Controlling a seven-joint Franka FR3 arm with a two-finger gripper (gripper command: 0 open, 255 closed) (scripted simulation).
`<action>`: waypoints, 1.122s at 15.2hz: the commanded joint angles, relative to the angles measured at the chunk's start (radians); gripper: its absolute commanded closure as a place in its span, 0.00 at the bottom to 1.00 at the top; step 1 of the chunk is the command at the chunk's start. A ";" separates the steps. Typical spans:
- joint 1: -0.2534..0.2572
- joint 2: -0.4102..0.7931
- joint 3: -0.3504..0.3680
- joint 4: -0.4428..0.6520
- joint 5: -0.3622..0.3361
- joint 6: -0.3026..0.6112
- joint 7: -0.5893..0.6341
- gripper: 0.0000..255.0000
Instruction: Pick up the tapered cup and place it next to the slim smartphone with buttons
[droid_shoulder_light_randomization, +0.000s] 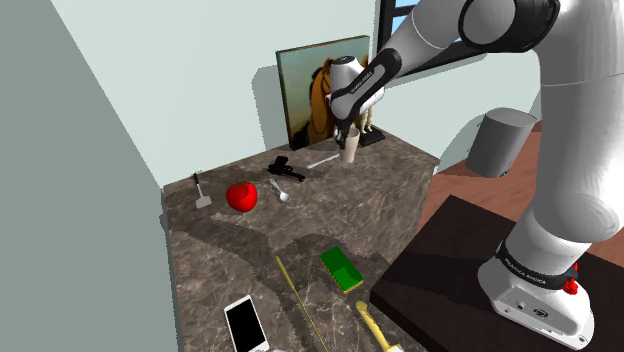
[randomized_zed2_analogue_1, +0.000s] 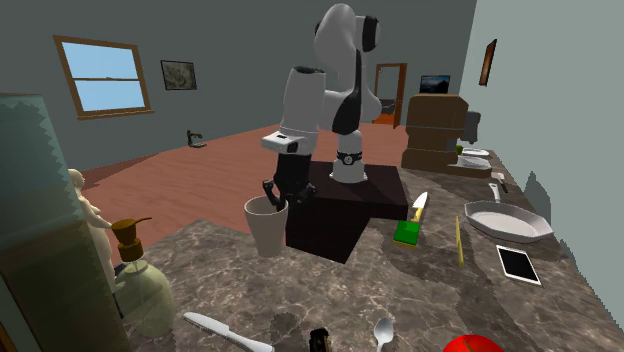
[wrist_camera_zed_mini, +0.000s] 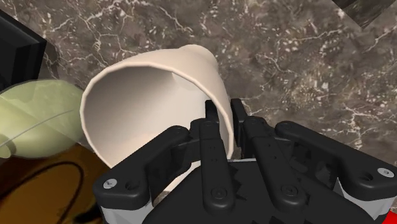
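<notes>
We find the gripper (wrist_camera_zed_mini: 224, 116) clenched on the cup (wrist_camera_zed_mini: 149, 95). In the wrist view one black finger sits inside the mouth and the other outside, with the pale wall pinched between them just below the rim. The cup is cream-coloured and tapered, wider at the mouth than at the base. In the second exterior view it stands upright at the far corner of the dark marbled countertop (randomized_zed2_analogue_1: 330, 290). We cannot tell whether its base is on the stone or just off it. A greenish soap dispenser (randomized_zed2_analogue_1: 143, 290) stands near it, and in the shoulder view a framed picture (droid_shoulder_light_randomization: 305, 85) leans on the wall behind.

We judge the grasp made and the lift to be the step in hand. The smartphone (droid_shoulder_light_randomization: 245, 323) lies flat well apart from the cup, at the counter's other end, toward the shoulder view's lower left. Between the two lie a spoon (droid_shoulder_light_randomization: 283, 192), a red apple (droid_shoulder_light_randomization: 241, 196) and a green sponge (droid_shoulder_light_randomization: 341, 270), and a thin yellow stick (droid_shoulder_light_randomization: 297, 298) lies just beside the phone.

The next move, as we see it, calls for a straight rise clear of the dispenser. After that comes a carry high over these things and an upright set-down on bare stone beside the phone, off the stick. With only one wall gripped, the cup may swing, so we would go slowly.
</notes>
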 joint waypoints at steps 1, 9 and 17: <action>0.000 -0.017 0.001 0.004 0.002 -0.021 -0.004 1.00; 0.000 -0.080 0.004 0.030 0.010 -0.109 -0.019 1.00; 0.000 -0.132 0.006 0.069 0.017 -0.201 -0.033 1.00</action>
